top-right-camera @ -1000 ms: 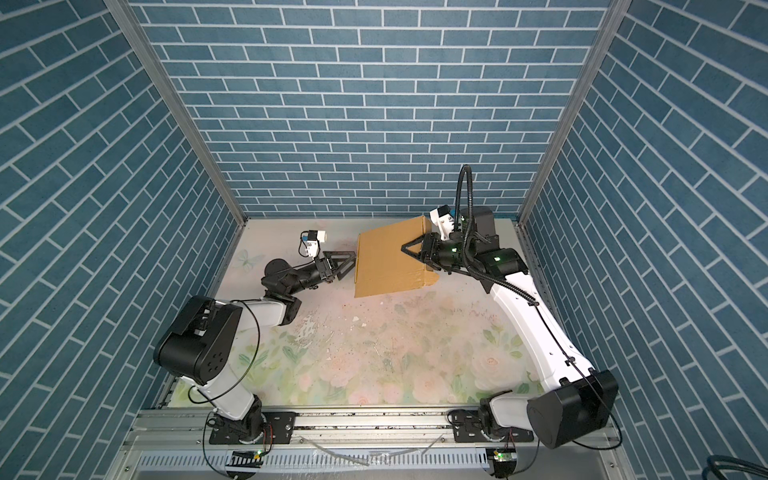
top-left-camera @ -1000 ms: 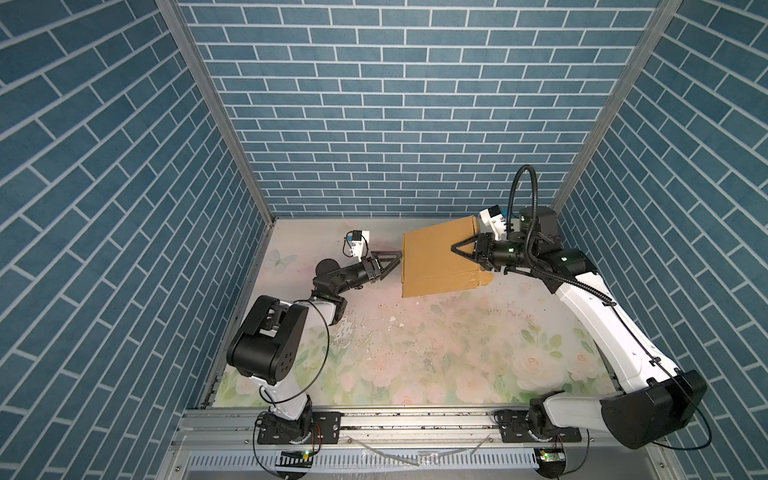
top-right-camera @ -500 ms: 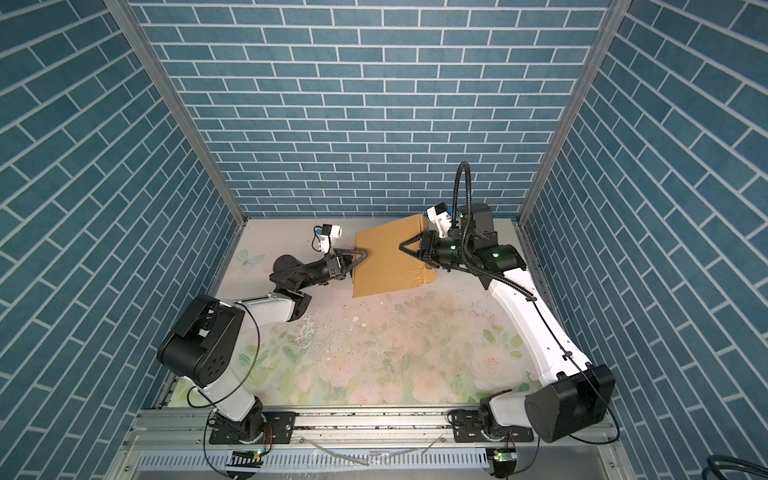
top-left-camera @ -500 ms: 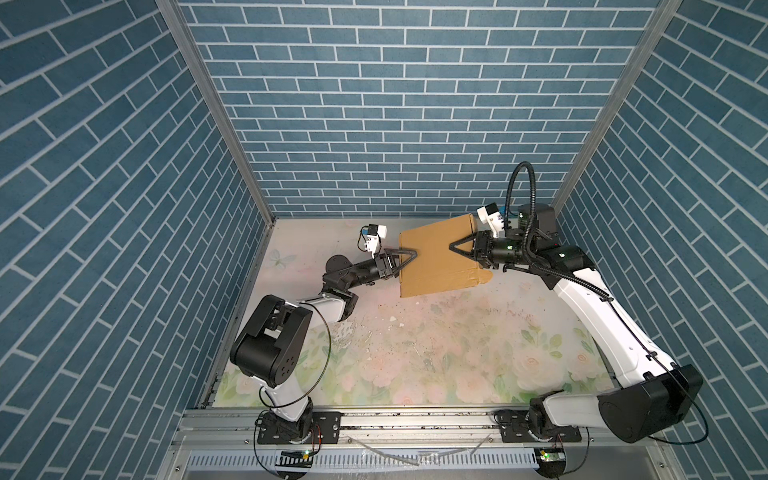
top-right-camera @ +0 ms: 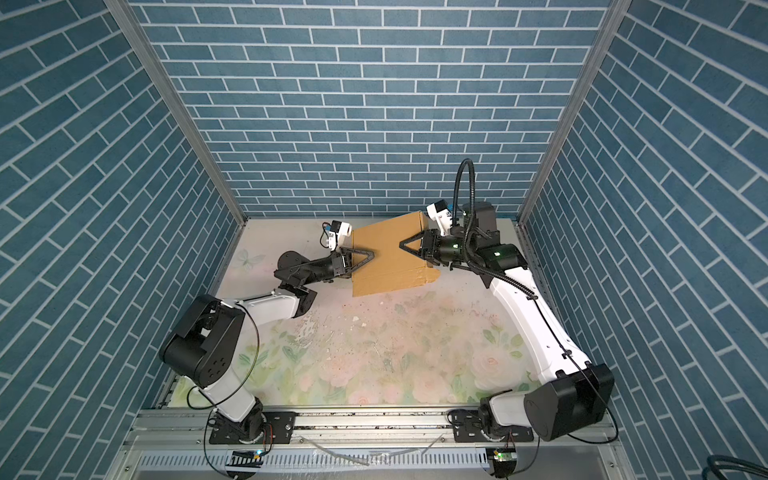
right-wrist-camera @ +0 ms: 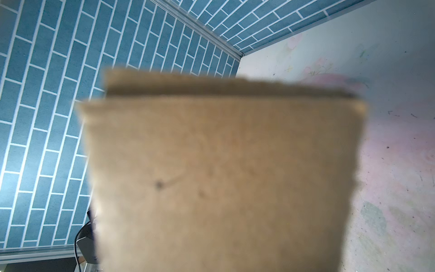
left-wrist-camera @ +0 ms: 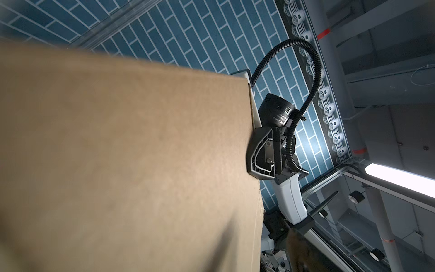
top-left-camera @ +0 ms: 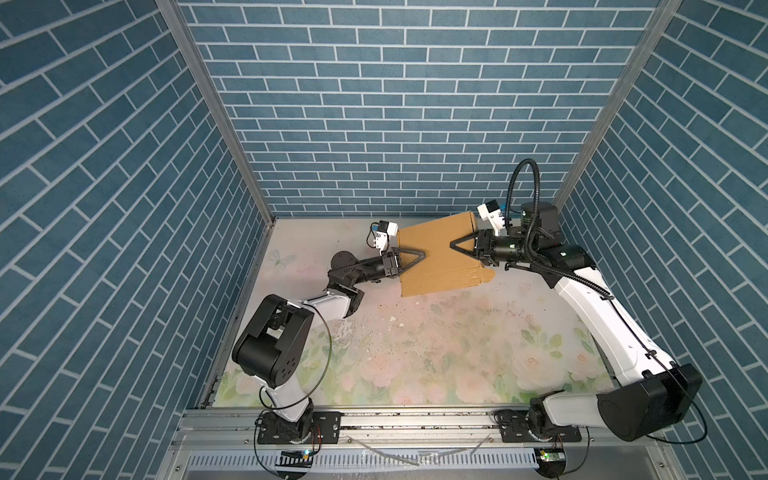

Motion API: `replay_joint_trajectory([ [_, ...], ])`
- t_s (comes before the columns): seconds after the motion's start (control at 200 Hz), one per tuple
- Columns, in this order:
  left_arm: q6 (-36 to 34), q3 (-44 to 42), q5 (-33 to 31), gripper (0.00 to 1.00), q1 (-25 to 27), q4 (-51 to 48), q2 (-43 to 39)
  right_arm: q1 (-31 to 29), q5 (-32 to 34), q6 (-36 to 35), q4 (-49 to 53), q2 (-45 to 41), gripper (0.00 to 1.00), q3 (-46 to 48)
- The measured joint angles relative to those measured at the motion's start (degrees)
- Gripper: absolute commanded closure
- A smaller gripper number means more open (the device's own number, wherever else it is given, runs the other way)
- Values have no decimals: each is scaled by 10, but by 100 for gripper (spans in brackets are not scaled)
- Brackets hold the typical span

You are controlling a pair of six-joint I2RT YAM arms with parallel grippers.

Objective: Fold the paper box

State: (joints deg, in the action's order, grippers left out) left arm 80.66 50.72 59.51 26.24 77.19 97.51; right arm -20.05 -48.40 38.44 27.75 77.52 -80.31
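The paper box [top-left-camera: 440, 253] [top-right-camera: 390, 257] is a flat brown cardboard piece held tilted above the back of the table. My right gripper [top-left-camera: 453, 246] [top-right-camera: 401, 245] is shut on its right edge, one finger lying across the top face. In the left wrist view another of its fingers [left-wrist-camera: 261, 153] shows at the edge of the box [left-wrist-camera: 129, 164]. My left gripper [top-left-camera: 422, 254] [top-right-camera: 373, 254] stands open at the box's left edge, one finger over the top face and the other hidden behind the cardboard. Blurred cardboard [right-wrist-camera: 223, 176] fills the right wrist view and hides the jaws.
The floral table mat [top-left-camera: 415, 353] carries small crumbs and scuffs [top-left-camera: 392, 319] in front of the box. Blue brick walls close in the back and both sides. The metal rail [top-left-camera: 415, 419] with both arm bases runs along the front.
My left gripper has travelled right from beside the box until its finger lies over the box's left edge. The right gripper has barely moved with the held box.
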Motion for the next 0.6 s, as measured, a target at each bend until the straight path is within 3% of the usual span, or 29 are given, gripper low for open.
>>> replay_joint_trajectory([
  [0.6, 13, 34, 27, 10, 4, -6, 8, 24, -38, -18, -2, 0, 66, -5],
])
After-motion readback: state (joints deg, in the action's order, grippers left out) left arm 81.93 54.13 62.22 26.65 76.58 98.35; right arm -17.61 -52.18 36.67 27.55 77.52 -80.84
